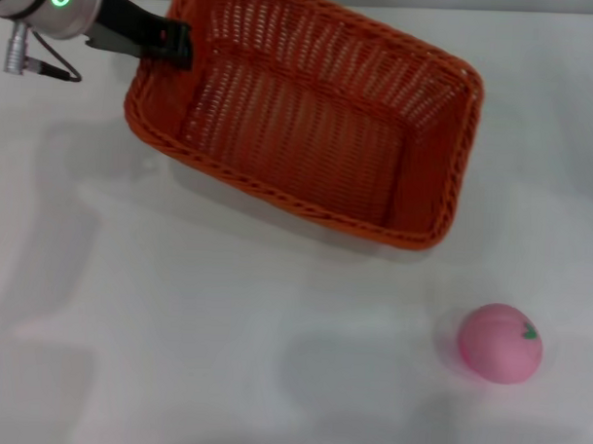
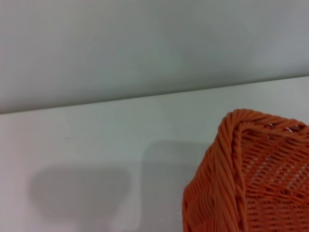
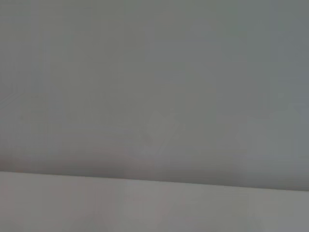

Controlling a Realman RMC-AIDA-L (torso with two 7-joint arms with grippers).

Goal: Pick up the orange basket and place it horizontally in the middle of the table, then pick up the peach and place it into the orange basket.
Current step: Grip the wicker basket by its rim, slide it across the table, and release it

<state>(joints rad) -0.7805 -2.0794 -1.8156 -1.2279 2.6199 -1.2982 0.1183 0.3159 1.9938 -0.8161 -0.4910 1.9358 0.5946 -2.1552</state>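
Observation:
The orange basket sits askew across the far half of the white table, its open side up and nothing inside. My left gripper reaches in from the far left and is shut on the basket's braided rim at the middle of its left short side. One rounded corner of the orange basket shows in the left wrist view, with grey shadows beside it on the table. The pink peach rests on the table at the near right, apart from the basket. My right gripper is out of view.
The table's far edge meets a plain grey wall. The right wrist view shows only that wall and a strip of tabletop. A cable plug hangs off my left wrist.

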